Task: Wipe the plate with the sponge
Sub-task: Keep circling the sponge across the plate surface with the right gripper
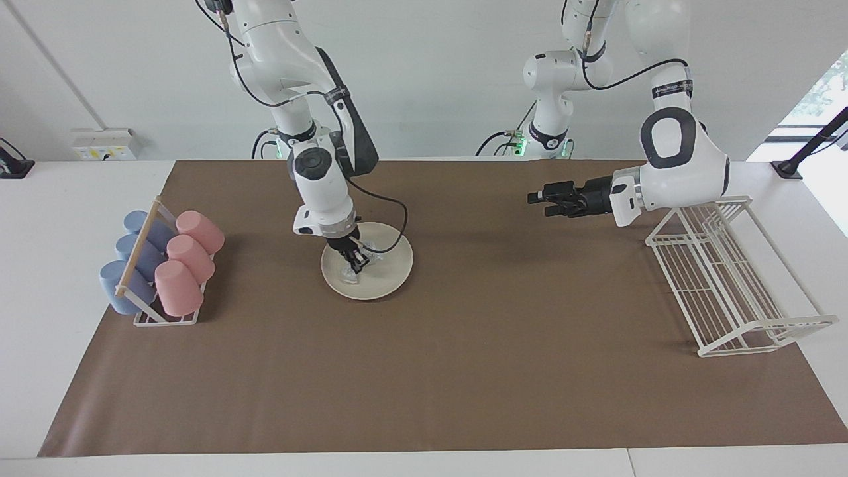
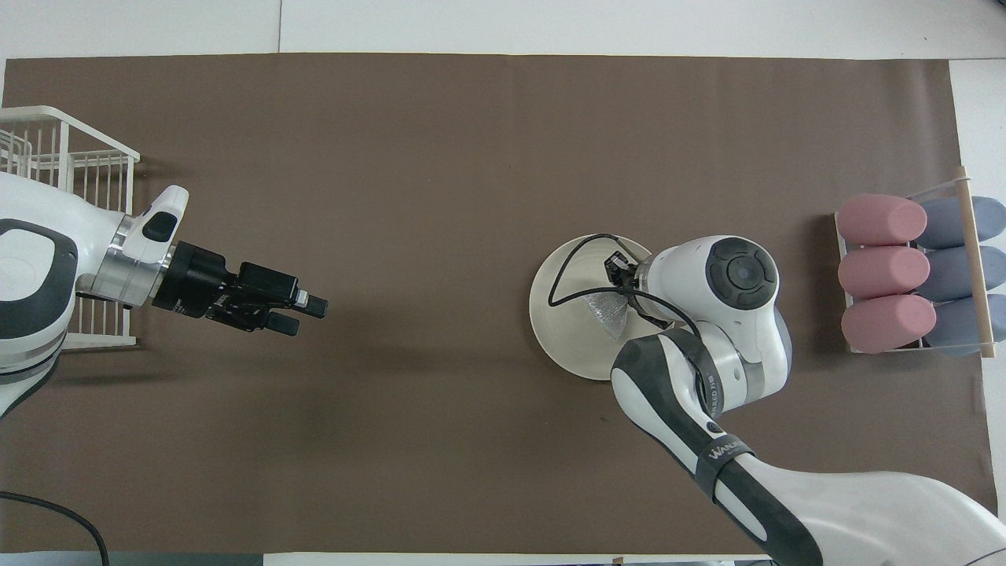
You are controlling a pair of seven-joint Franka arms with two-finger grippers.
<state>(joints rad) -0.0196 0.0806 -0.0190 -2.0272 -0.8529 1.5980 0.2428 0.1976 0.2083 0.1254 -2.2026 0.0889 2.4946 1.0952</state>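
Sponge (image 1: 349,271): small silvery, sparkly pad, crumpled, lying on the plate (image 1: 384,278); long axis not readable. Right end effector (image 1: 355,260) clamped on it from above. Plate cream-white, round, on brown mat (image 1: 424,371) covering the white desk (image 1: 40,278), toward the right arm's end. Left end effector (image 1: 538,197) waits over bare mat, fingers apart. White wall (image 1: 430,73) at the robots' end.

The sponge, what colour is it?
Silvery-white and sparkly sponge; overhead view shows it best.
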